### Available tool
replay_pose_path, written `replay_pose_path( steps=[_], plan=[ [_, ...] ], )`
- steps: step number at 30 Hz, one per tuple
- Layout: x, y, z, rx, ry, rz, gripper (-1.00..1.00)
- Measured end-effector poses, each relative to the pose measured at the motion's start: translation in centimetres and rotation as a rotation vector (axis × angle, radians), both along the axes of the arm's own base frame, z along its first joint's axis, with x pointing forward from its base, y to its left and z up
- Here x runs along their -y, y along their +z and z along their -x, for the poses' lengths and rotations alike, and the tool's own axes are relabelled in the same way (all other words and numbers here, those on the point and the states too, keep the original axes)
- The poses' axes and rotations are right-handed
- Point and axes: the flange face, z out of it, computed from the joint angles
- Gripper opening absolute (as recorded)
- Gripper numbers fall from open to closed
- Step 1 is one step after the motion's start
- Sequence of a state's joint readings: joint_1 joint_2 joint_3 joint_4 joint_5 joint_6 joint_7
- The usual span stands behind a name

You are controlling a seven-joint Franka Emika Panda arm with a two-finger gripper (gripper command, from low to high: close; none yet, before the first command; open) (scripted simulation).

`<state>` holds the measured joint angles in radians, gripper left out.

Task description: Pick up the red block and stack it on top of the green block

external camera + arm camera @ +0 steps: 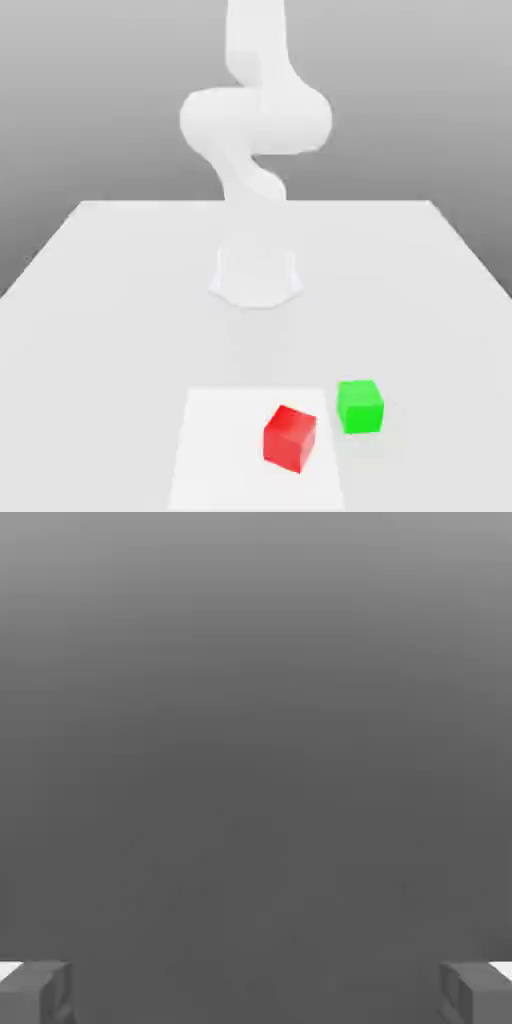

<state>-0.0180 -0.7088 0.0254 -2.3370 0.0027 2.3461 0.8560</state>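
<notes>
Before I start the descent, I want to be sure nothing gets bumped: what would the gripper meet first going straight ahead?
The way ahead of the gripper looks free as far as the hand view shows, just plain grey; how deep that runs, I can't judge.

The red block (289,439) is a plain, bright cube lying on the white square, near its edge on the exterior view's right, turned so that two side faces and its top show (the top a touch lighter); the green block (360,407), a vivid cube, sits upright just beyond that edge, near the red one but apart, its top bare
</notes>
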Motion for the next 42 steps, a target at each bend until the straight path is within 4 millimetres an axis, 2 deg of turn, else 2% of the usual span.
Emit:
replay_pose_path(
  steps=[5, 8, 11, 16, 21, 27, 28, 35, 40, 41, 42],
  plan=[
    [-1.0, -10.5, -5.4, -0.167, -0.086, -0.047, 0.0],
    [-1.4, -16.9, -7.2, -0.263, -0.138, -0.071, 0.0],
    [-1.9, -23.4, -8.1, -0.359, -0.192, -0.094, 0.0],
    [-2.6, -34.0, -7.5, -0.518, -0.284, -0.127, 0.0],
    [-3.5, -43.8, -4.5, -0.676, -0.377, -0.155, 0.0],
    [-3.6, -51.0, -3.9, -0.705, -0.398, -0.16, 0.0],
    [-3.6, -51.7, -3.8, -0.705, -0.398, -0.16, -1.0],
    [-3.6, -51.7, -3.8, -0.703, -0.398, -0.16, -1.0],
    [-3.6, -46.8, -3.9, -0.703, -0.398, -0.16, -1.0],
    [-3.9, -45.9, -3.7, -0.703, -0.402, -0.162, -1.0],
    [-5.0, -45.3, -3.2, -0.703, -0.412, -0.166, -1.0]
  ],
)
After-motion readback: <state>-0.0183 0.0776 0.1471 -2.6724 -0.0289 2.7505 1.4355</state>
